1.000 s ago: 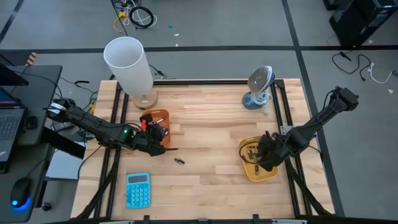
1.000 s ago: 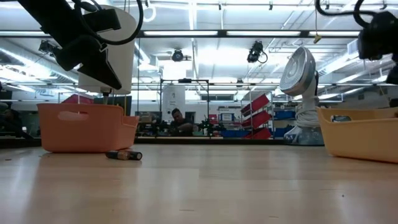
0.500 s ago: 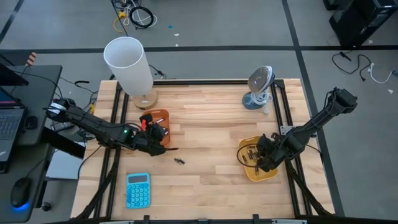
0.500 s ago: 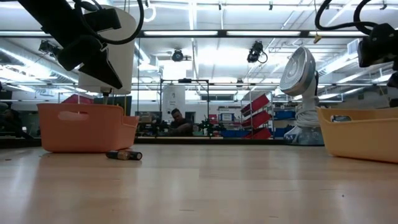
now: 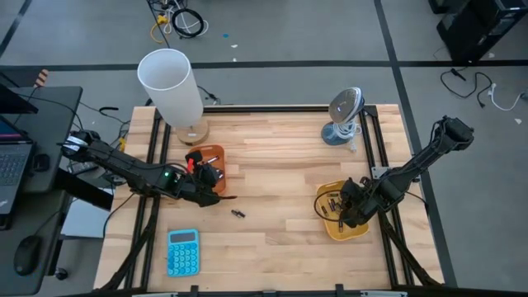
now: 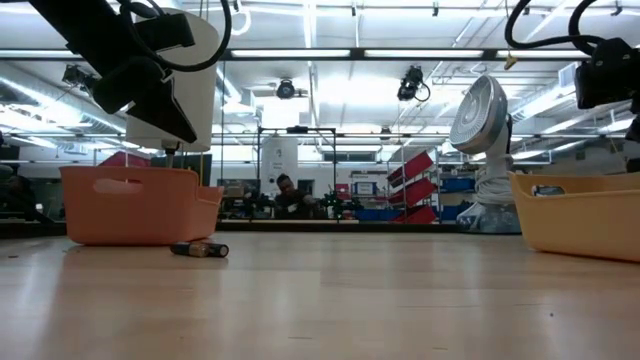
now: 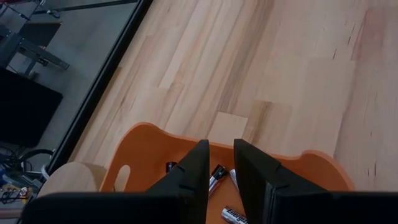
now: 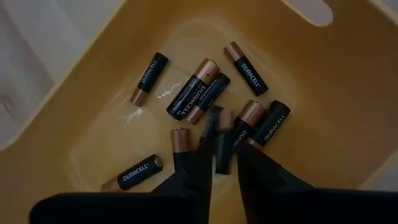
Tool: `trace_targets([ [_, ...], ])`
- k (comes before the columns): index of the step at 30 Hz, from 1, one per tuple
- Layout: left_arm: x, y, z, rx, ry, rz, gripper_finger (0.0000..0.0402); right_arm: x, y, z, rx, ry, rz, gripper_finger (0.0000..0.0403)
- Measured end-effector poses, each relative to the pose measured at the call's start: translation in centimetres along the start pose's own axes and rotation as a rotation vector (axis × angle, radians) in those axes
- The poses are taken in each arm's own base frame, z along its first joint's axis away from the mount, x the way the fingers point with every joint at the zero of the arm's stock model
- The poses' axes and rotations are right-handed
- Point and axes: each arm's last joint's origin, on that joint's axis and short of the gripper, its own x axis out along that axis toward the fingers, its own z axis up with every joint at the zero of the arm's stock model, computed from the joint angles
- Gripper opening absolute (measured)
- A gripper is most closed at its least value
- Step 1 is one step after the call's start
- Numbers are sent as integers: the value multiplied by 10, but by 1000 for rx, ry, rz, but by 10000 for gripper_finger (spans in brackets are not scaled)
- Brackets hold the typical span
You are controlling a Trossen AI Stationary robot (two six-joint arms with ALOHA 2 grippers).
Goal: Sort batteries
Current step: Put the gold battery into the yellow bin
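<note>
My right gripper [image 8: 224, 155] hangs over the yellow tray [image 8: 74, 99], pointing steeply down, its fingers a little apart. A dark battery [image 8: 222, 140] is seen between them. Several black-and-copper batteries [image 8: 198, 90] lie on the tray floor. My left gripper [image 7: 222, 162] hovers over the orange tray [image 7: 143, 134], open by a narrow gap with nothing in it. Silvery batteries [image 7: 216, 177] lie in that tray. Two batteries lie together on the bare table between the trays. My right gripper is above the batteries on the tray floor; whether its fingers touch the dark battery seen between them I cannot tell.
A tall white cylinder [image 5: 172, 87] on a wooden base stands at the far left. A small fan [image 5: 342, 115] stands at the far right, and a blue calculator [image 5: 182, 252] lies near the front left. Bare wood lies between the trays.
My right gripper has sunk slightly toward the yellow tray and tipped a little. The left arm and the loose batteries on the table have kept still.
</note>
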Motion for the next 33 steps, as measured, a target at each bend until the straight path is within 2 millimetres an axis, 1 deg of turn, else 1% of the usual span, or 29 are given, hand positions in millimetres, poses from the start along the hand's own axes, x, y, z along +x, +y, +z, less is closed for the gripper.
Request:
trace_targets([
  [8, 0, 0, 0, 0, 0, 0, 76, 0, 3, 1, 10, -18, 26, 101],
  [17, 0, 0, 0, -1, -1, 0, 76, -2, 18, 11, 20, -168, 163, 101],
  [20, 0, 0, 0, -1, -1, 0, 76, -4, 25, 19, -13, -273, 218, 101],
  [26, 0, 0, 0, -4, -4, -2, 76, -16, 42, 46, -141, -588, 306, 101],
  [29, 0, 0, 1, -5, -4, -2, 76, -22, 46, 61, -209, -717, 323, 101],
  [33, 0, 0, 1, -7, -5, -2, 76, -30, 47, 78, -294, -853, 306, 100],
])
